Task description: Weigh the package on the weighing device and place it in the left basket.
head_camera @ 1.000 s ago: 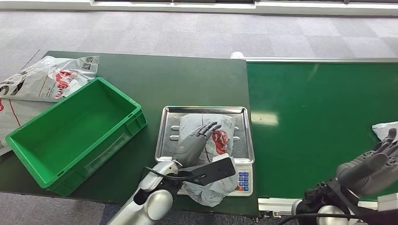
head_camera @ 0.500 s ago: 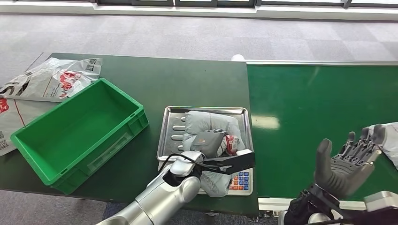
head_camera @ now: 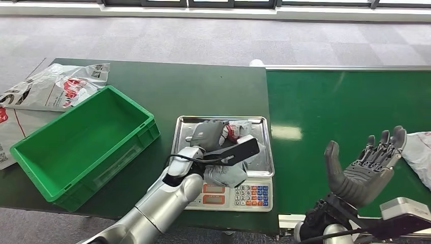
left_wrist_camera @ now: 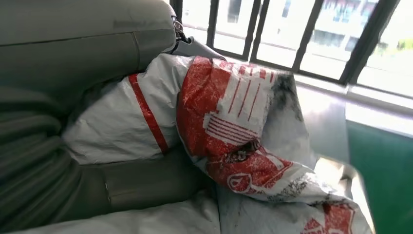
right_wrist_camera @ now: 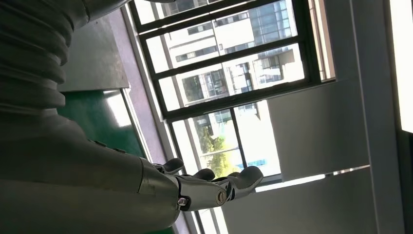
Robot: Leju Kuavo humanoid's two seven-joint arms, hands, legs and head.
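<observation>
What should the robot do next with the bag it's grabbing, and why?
Probably lift it and carry it left toward the green basket. The left hand already grips the package, which sits bunched up over the scale's metal tray, and the basket beside it looks empty. The right hand is open, holding nothing.

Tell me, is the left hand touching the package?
Touching. The left wrist view shows the left hand pressed around the package; the head view shows it gripped above the scale tray.
</observation>
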